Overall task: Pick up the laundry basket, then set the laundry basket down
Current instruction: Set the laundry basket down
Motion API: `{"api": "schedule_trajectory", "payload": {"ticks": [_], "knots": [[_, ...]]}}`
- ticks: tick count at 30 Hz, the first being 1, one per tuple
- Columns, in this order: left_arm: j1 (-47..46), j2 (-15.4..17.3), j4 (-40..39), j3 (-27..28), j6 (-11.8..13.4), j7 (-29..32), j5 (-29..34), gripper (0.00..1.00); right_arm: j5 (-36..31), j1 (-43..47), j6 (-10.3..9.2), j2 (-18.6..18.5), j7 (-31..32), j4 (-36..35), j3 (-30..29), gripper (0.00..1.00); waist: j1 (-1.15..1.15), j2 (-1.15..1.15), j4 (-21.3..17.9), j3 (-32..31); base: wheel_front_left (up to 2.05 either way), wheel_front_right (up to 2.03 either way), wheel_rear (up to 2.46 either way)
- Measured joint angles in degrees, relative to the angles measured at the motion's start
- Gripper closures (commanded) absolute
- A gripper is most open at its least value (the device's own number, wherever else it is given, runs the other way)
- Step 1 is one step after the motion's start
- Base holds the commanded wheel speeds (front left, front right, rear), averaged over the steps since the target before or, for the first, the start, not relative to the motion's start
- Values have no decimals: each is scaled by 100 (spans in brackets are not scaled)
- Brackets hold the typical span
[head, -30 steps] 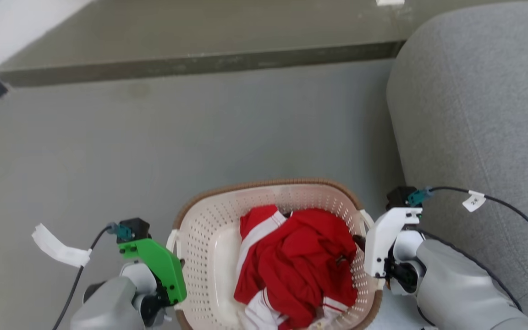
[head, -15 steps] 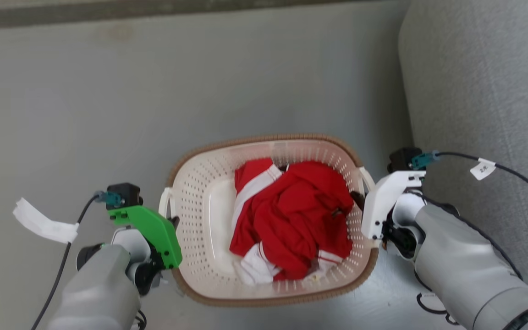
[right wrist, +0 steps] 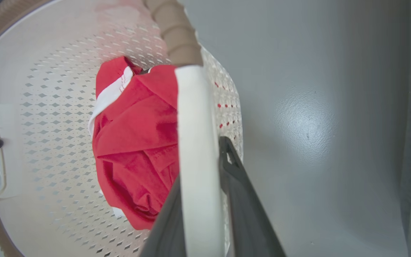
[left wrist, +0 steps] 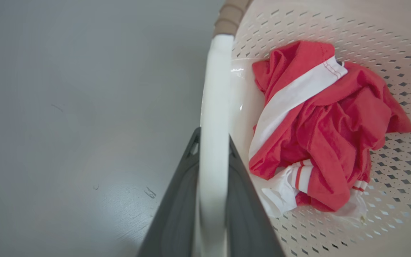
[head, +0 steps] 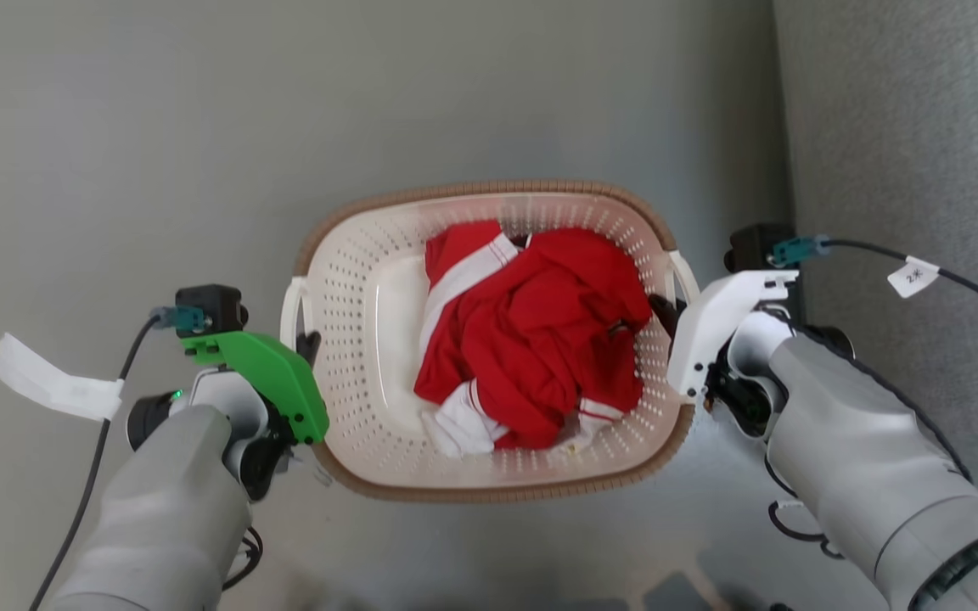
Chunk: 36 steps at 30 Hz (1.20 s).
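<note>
The left gripper (head: 309, 341) pinches 1 handle (head: 289, 299) and the right gripper (head: 664, 307) the other, holding the basket (head: 489, 188) apparently lifted over the floor (head: 158, 153). Both should move level and together, avoiding tilt.

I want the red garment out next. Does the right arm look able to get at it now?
Likely not yet: the right gripper is shut on the handle of the laundry basket. The red garment lies uncovered just inside, though.
</note>
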Motion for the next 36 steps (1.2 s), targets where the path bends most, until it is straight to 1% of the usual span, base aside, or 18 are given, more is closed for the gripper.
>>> {"api": "schedule_trajectory", "payload": {"ticks": [8,19,29,31,36], "knots": [[-101,32,-108,-30,0,-343,13,100,0,-179,0,-4,-269,0,16,100,0,0,-19,494,0,0,0],[-383,24,-170,-131,0,-576,22,100,1,-416,20,-71,-769,32,-26,100,0,0,8,1055,0,0,0],[-548,20,-157,-202,0,-624,22,100,4,-530,25,-67,-914,119,-5,100,0,0,80,1444,0,0,0],[-561,15,-132,-248,0,-598,21,100,44,-541,54,-64,-917,159,9,100,0,0,93,1515,0,0,0],[-609,1,-131,-296,0,-586,21,100,63,-541,55,-63,-935,216,21,100,0,0,112,1608,0,0,0]]}}
